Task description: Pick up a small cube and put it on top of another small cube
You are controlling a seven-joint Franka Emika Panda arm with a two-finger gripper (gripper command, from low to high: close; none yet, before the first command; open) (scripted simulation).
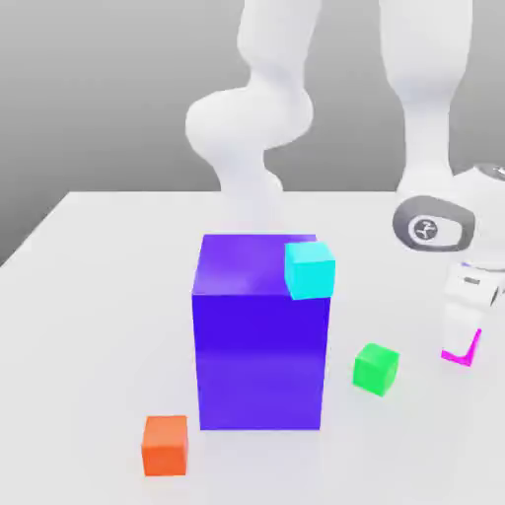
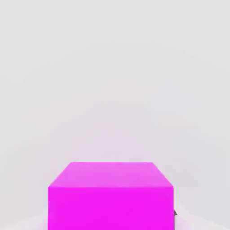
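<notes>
Magenta fills the near part of the hand view: the small magenta cube [image 2: 110, 197] sits right under your gripper [image 1: 462, 347], and in the exterior view you can see its pink edge peeking out beneath the white fingers [image 1: 460, 325], down on the white table [image 1: 89, 296] at about three o'clock from the big blue-purple block [image 1: 260, 330]. Your pincer is drawn in narrow around that cube, so treat it as gripped, though whether the hold is firm is a judgement you should test gently. The bright green cube [image 1: 376, 369], your target, rests on the table near the block's lower corner, at roughly nine o'clock from the gripper and a little apart from it. Lift straight up first, high enough that the magenta cube will pass over the green one without clipping it. Then carry it across toward nine o'clock, keep the wrist level, and centre it squarely above the green top before you lower. Release only once the faces meet flat; an off-centre drop could tip it off. The cyan cube [image 1: 310, 269] on the block's top corner and the orange cube [image 1: 165, 445] at seven o'clock of the block are out of your path; leave them alone.
</notes>
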